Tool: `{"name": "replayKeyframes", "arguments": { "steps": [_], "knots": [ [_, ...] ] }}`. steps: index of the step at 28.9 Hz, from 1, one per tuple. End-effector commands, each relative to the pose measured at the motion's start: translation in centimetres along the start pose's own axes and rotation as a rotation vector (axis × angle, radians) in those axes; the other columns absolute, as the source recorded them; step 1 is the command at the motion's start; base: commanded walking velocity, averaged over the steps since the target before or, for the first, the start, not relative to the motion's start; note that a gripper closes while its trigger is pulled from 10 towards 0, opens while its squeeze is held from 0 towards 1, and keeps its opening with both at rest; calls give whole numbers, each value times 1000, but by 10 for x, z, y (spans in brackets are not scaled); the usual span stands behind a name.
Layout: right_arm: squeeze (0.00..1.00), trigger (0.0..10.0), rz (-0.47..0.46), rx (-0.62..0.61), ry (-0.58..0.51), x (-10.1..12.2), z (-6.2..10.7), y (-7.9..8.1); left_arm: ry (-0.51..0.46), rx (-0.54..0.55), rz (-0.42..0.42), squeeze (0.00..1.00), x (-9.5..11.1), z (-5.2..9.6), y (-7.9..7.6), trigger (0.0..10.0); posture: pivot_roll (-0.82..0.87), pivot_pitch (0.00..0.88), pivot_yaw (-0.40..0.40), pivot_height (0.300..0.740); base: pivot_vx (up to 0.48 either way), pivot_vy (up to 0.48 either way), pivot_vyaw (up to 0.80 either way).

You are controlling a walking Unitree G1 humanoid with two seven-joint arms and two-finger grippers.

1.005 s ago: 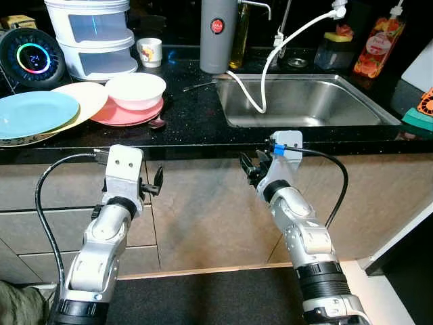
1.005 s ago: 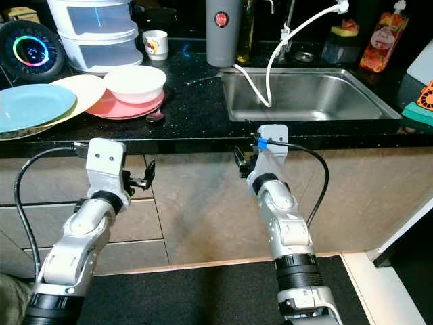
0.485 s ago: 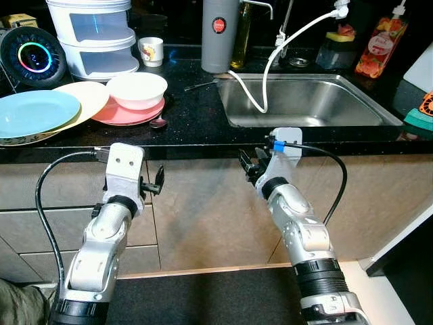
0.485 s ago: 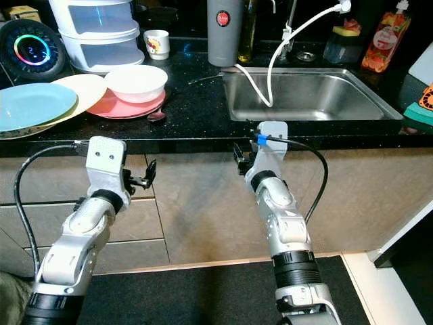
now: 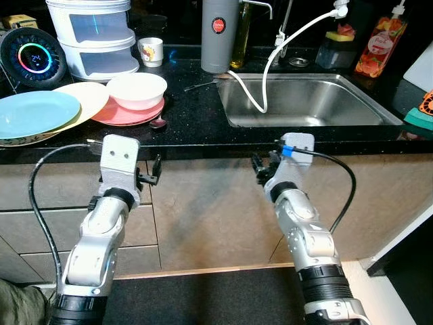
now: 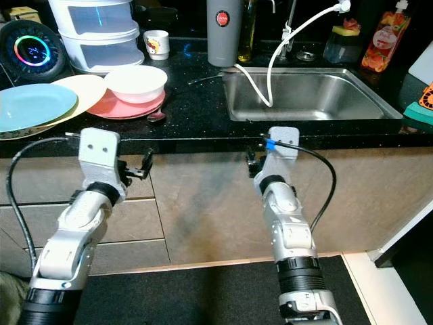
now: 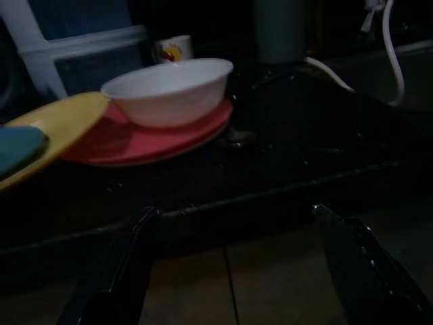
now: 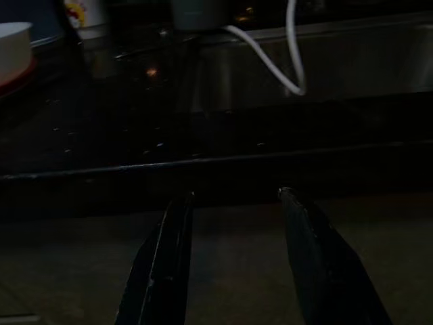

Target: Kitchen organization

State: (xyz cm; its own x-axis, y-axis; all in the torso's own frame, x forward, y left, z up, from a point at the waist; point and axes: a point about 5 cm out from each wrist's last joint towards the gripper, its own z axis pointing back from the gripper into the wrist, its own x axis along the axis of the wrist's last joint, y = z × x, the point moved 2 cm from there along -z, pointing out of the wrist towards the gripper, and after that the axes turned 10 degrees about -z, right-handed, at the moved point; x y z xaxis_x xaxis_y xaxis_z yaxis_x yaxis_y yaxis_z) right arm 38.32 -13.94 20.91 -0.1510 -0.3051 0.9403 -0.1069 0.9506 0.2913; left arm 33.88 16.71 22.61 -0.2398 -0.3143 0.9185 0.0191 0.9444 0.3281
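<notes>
A white bowl [image 5: 136, 89] sits on a pink plate [image 5: 125, 112] on the black counter [image 5: 196, 122], beside a yellow plate [image 5: 84, 101] and a blue plate [image 5: 34, 113]. A small spoon [image 5: 157, 123] lies by the pink plate. My left gripper [image 5: 154, 169] is held just below the counter's front edge, open and holding nothing, under the pink plate. Its wrist view faces the bowl [image 7: 169, 88]. My right gripper [image 5: 262, 164] is also open and holding nothing, just below the edge in front of the sink [image 5: 304, 101].
At the back stand a white stacked container [image 5: 91, 34], a printed cup [image 5: 150, 51], a grey flask [image 5: 216, 34] and a red soap bottle [image 5: 379, 44]. A white hose [image 5: 260, 81] hangs into the sink. Cabinet fronts [image 5: 203, 217] face both arms.
The left arm has risen slightly toward the counter's front edge. The right gripper has shifted a little to the right. Nothing on the counter has moved.
</notes>
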Motion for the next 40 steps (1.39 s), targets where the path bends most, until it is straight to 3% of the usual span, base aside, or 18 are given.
{"name": "replayKeyframes", "arguments": {
  "steps": [1, 26, 40],
  "knots": [
    [0, 10000, 5, -19, -3, -2, 4, -7, -11, -6, -17, 0, -2, 1, 4, 10000, 33, 87, 34, 740, 0, 0, 0],
    [0, 10000, 30, 16, 8, -8, 2, 2, 23, 12, 3, 0, -11, 1, 9, 10000, 27, 72, 18, 740, 0, 0, 0],
    [0, 10000, 26, 16, 7, -7, 2, 1, 9, 11, 8, 0, -8, 0, 8, 10000, 22, 71, 18, 740, 271, 0, 0]
  ]
}}
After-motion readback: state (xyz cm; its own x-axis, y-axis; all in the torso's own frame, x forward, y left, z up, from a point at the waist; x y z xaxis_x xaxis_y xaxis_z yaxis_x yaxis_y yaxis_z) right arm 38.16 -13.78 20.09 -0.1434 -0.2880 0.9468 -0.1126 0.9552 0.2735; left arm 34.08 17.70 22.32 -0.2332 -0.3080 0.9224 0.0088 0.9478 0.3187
